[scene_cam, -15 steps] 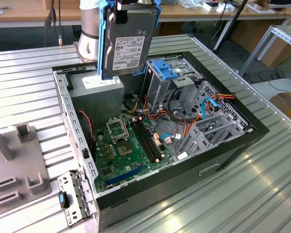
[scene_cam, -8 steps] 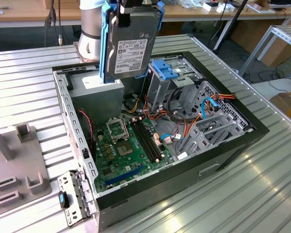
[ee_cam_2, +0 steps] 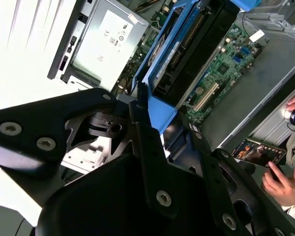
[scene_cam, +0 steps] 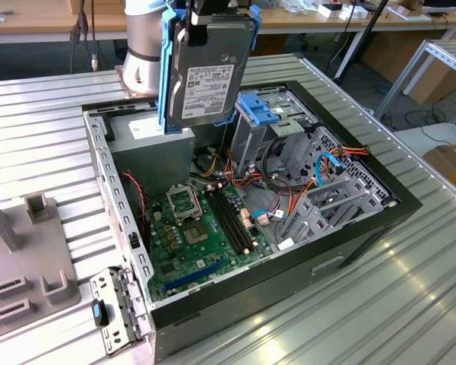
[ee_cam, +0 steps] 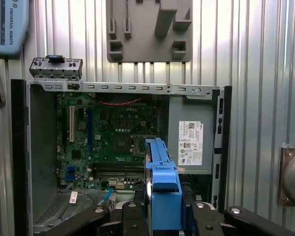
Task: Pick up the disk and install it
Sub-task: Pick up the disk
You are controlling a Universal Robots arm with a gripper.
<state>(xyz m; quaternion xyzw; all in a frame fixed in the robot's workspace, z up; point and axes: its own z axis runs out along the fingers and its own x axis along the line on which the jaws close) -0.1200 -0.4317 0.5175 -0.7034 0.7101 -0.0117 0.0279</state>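
Observation:
The disk (scene_cam: 209, 72) hangs upright above the back of the open computer case (scene_cam: 349, 251), its white label facing the exterior camera and blue rails along both long edges. My gripper (scene_cam: 207, 11) is shut on its upper end. In the first wrist view the disk (ee_cam: 161, 174) shows edge-on with its blue rail, between my gripper's (ee_cam: 160, 219) black fingers, over the motherboard (ee_cam: 110, 137). The second wrist view has the disk (ee_cam_2: 187, 44) above the board. A drive cage with a blue latch (scene_cam: 262, 110) stands just to the exterior view's right of the disk.
The grey power-supply box (scene_cam: 148, 137) sits under the disk at the case's back. A grey fixture (scene_cam: 23, 258) and a loose metal bracket (scene_cam: 110, 308) lie to the exterior view's left. Cables (scene_cam: 289, 190) cross the case. A person's hand (ee_cam_2: 280, 182) holds a phone nearby.

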